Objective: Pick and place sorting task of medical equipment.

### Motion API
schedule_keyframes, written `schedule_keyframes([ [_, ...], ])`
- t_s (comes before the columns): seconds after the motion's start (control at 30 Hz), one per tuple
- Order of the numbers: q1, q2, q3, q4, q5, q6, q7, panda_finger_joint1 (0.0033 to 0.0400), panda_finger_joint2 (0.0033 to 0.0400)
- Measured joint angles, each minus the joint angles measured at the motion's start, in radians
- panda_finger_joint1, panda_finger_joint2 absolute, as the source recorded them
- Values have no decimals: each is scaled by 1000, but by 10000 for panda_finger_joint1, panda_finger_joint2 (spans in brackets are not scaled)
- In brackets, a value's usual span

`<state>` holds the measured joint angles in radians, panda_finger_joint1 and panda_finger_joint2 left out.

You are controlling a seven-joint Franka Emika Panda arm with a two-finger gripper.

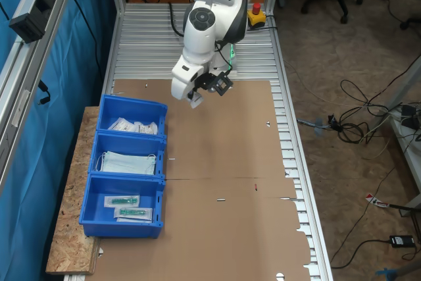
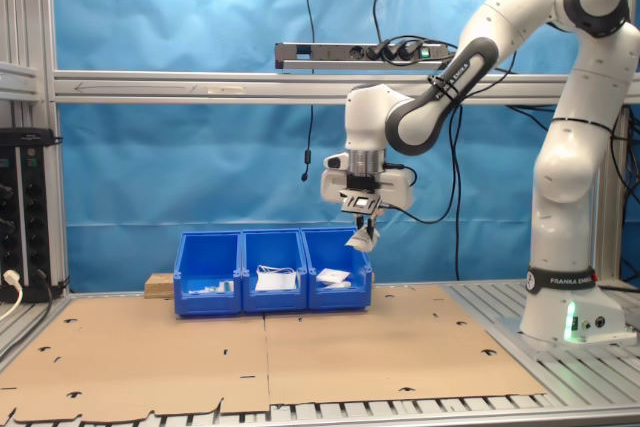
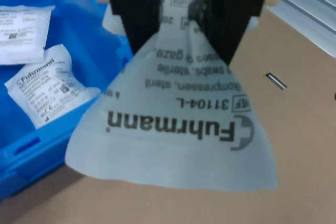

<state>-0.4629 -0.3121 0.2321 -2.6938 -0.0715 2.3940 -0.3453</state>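
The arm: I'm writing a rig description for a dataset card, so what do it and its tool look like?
The arm has glossy white rounded shells with dark grey joint bands and a white base lit green low down. A black cable runs along it. The tool is a white block with two black fingers.

Glossy white arm (image 2: pixel 560 77), rounded segments, dark grey joint bands, green base light, black-fingered hand (image 2: pixel 361 219)

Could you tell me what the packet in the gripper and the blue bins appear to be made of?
The packet looks like thin, matte white plastic film or paper-backed film: it creases and fans out below the jaws. The blue bins look like rigid moulded plastic, smooth with a slight sheen and sharply formed rims.
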Motion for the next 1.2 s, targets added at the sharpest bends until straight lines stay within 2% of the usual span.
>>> schedule_keyframes([
  [0.4,-103,22,-1,54,-29,-58,0,63,63],
  [0.6,-158,74,-3,108,-38,-79,0,63,63],
  [0.97,-200,171,-13,199,-42,-91,0,63,63],
  [1.2,-212,219,-41,229,-43,-96,0,63,63],
])
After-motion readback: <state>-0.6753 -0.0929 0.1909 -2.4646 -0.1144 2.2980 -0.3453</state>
